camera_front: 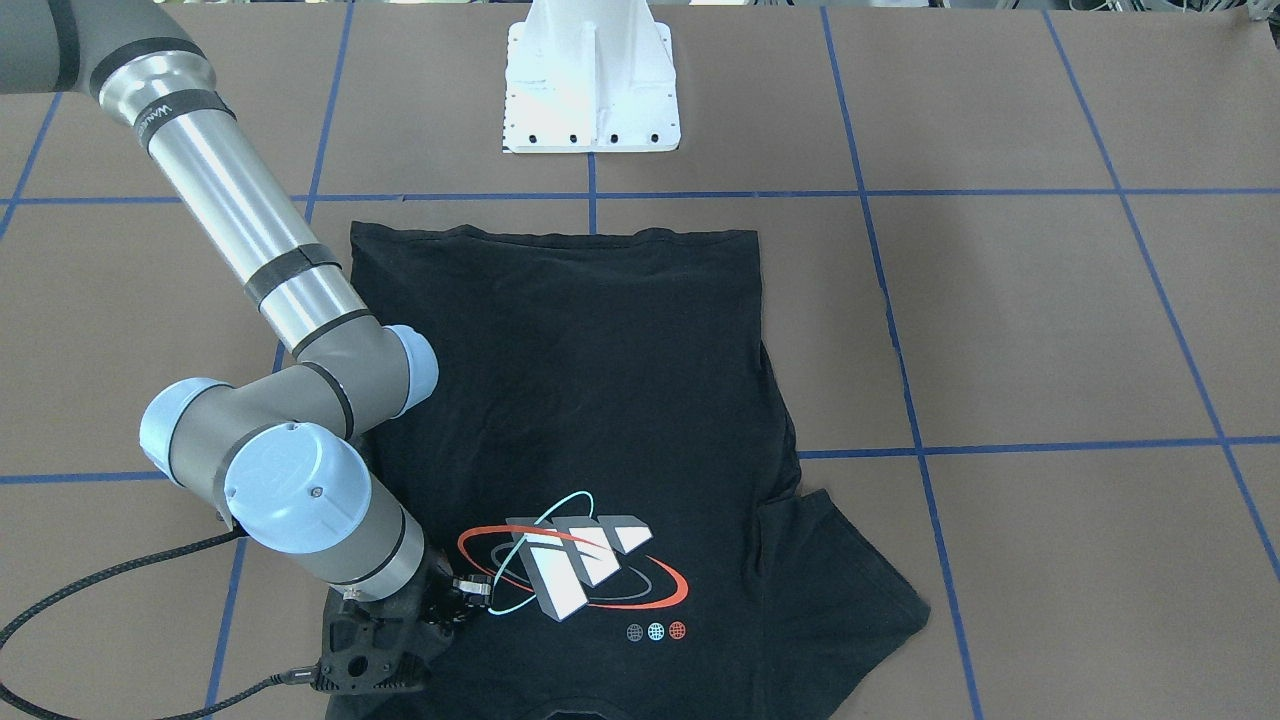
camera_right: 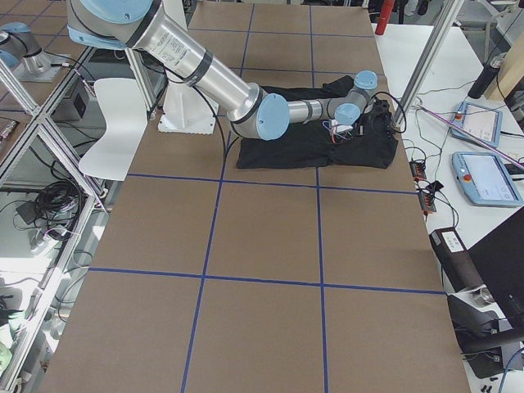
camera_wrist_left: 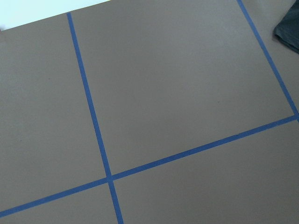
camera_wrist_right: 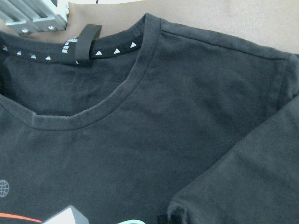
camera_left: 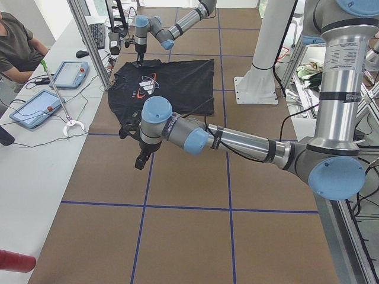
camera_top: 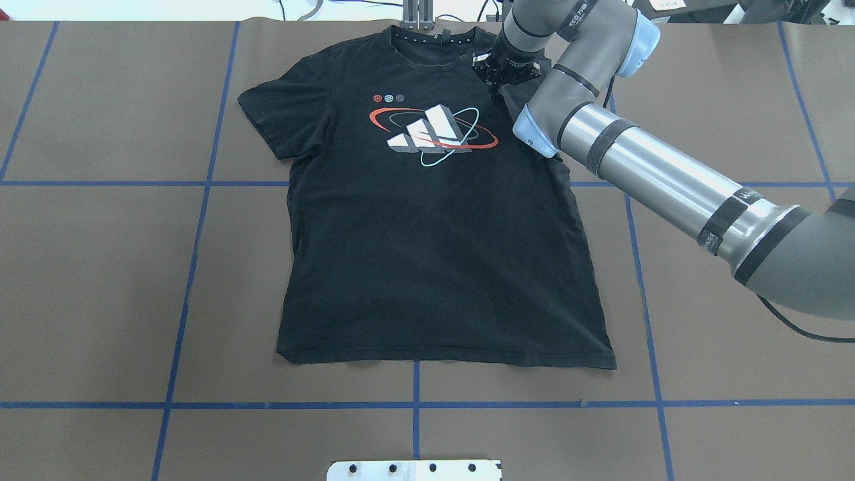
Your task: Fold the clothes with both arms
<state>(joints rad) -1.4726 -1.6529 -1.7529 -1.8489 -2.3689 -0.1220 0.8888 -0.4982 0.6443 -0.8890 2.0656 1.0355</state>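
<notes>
The T-shirt (camera_top: 434, 267) is soft, matt black knit cloth with a neatly stitched collar (camera_wrist_right: 117, 100); its chest print (camera_top: 433, 133) looks smooth and flat. The tabletop (camera_top: 735, 300) is matt brown and paper-like, crossed by smooth blue tape lines (camera_top: 192, 267). The right arm (camera_top: 661, 177) has brushed silver metal tubes, matt grey housings and smooth light-blue plastic caps (camera_front: 290, 490). Its cable (camera_front: 140, 562) is braided.

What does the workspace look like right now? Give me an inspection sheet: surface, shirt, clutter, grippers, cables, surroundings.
Surface: brown table with a blue tape grid.
Job's things: black shirt lies flat, print up, collar away from the robot.
Clutter: nothing seen.
Grippers: right gripper at the shirt's shoulder by the collar, jaws hidden; left gripper above bare table beside the shirt, open or shut unclear.
Cables: black cable trails from the right wrist.
Surroundings: white base plate; side bench with pendants and an operator.
</notes>
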